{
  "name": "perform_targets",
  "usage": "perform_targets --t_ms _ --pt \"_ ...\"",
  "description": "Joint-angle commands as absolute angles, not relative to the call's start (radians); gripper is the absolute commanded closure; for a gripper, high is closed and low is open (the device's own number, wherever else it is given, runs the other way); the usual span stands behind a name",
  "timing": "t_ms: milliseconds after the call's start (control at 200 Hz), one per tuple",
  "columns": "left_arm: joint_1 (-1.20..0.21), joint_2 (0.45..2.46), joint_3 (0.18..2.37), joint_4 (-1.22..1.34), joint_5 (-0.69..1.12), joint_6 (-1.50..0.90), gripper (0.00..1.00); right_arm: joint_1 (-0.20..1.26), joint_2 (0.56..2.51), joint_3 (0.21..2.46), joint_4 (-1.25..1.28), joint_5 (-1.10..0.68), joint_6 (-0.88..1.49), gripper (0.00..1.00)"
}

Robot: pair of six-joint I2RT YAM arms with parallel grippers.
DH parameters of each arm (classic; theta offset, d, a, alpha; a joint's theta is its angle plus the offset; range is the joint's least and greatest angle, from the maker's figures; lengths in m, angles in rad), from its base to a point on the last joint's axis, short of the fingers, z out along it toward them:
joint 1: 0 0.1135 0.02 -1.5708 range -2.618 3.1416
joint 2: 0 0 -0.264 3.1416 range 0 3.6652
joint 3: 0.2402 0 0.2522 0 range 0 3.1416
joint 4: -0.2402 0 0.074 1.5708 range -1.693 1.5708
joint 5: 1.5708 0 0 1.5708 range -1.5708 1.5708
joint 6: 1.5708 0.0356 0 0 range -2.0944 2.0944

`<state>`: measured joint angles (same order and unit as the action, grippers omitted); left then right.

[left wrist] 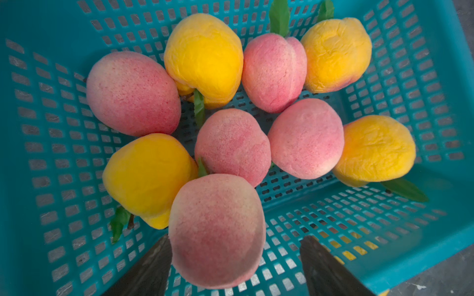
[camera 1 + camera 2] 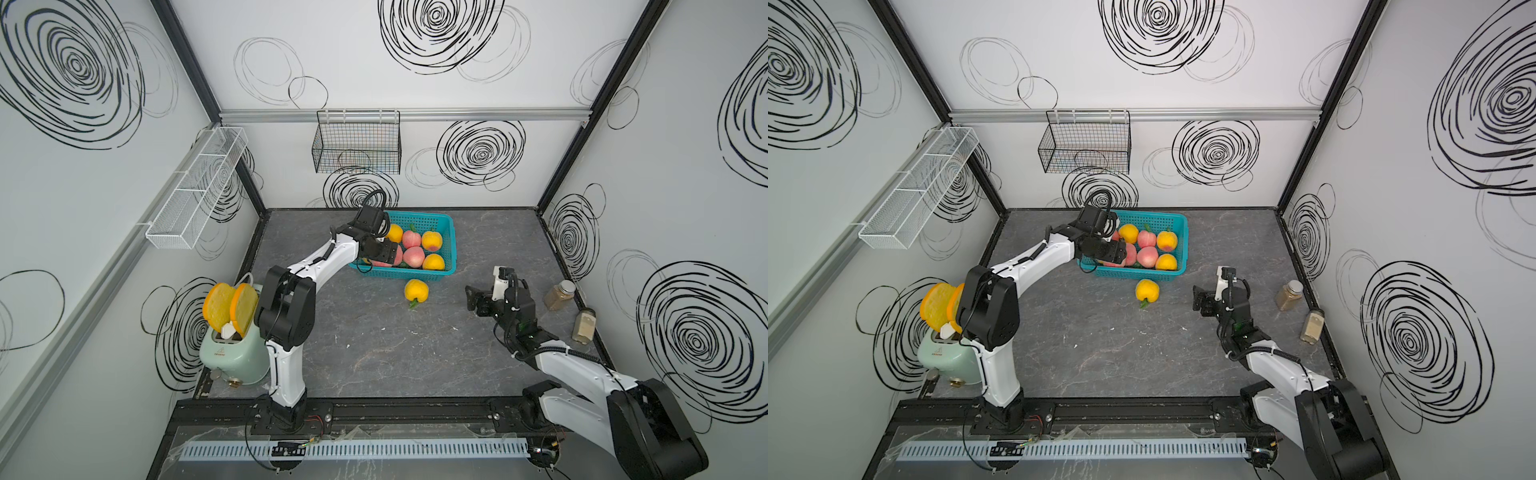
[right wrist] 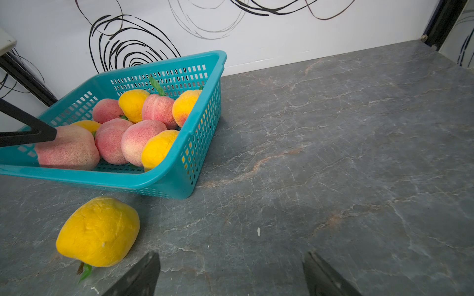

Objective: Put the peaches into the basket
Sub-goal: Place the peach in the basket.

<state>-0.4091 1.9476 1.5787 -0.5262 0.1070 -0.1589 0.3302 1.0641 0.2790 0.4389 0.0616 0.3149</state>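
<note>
Pink-red toy peach (image 1: 216, 230) sits loose between my left gripper (image 1: 236, 241) fingers, spread, inside teal perforated plastic basket (image 1: 51, 179) with eight more. My right gripper (image 3: 230, 255) wide, empty, near round yellow toy peach (image 3: 98, 230) on grey marbled tabletop (image 3: 333, 153) just outside basket

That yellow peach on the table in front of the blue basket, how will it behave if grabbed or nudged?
The yellow peach has wrinkled, dented skin, so it probably squashes under a grip and is light. Its rounded body may roll if nudged, though the leaf sticking out at one end might brake it.
</note>
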Motion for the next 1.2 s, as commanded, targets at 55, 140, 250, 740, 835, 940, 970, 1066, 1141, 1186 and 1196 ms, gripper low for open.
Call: perform_targets --t_ms 55,140,250,740,835,940,970,1066,1141,1186,1196 --pt "-0.398 1.948 1.571 -0.517 0.104 -0.156 0.17 0.325 1.067 0.304 0.456 0.061 0.324 0.09" --pt "-0.396 1.944 1.574 -0.522 0.11 -0.154 0.17 0.325 1.067 0.304 0.455 0.06 0.323 0.09" --pt "-0.384 1.919 1.568 -0.519 0.153 -0.164 0.18 0.324 1.071 0.303 0.456 0.061 0.323 0.09" --pt "-0.264 1.656 1.314 -0.424 0.386 -0.219 0.17 0.323 1.151 0.309 0.491 0.014 0.32 0.09" --pt "-0.233 1.609 1.256 -0.384 0.479 -0.248 0.17 0.324 1.197 0.319 0.523 -0.01 0.343 0.09" --pt "-0.207 1.571 1.204 -0.34 0.536 -0.279 0.17 0.344 1.253 0.333 0.554 -0.049 0.406 0.09" --pt "-0.203 1.563 1.193 -0.334 0.538 -0.281 0.17 0.358 1.266 0.334 0.564 -0.054 0.426 0.09" --pt "-0.189 1.551 1.172 -0.326 0.564 -0.28 0.17 0.431 1.312 0.351 0.572 -0.061 0.468 0.09" --pt "-0.179 1.544 1.152 -0.307 0.592 -0.29 0.17 0.515 1.34 0.388 0.544 -0.024 0.474 0.09" --pt "-0.175 1.54 1.133 -0.286 0.609 -0.299 0.17 0.563 1.353 0.412 0.524 0.003 0.473 0.09" --pt "-0.174 1.538 1.129 -0.28 0.611 -0.3 0.17 0.572 1.355 0.418 0.52 0.009 0.474 0.09"
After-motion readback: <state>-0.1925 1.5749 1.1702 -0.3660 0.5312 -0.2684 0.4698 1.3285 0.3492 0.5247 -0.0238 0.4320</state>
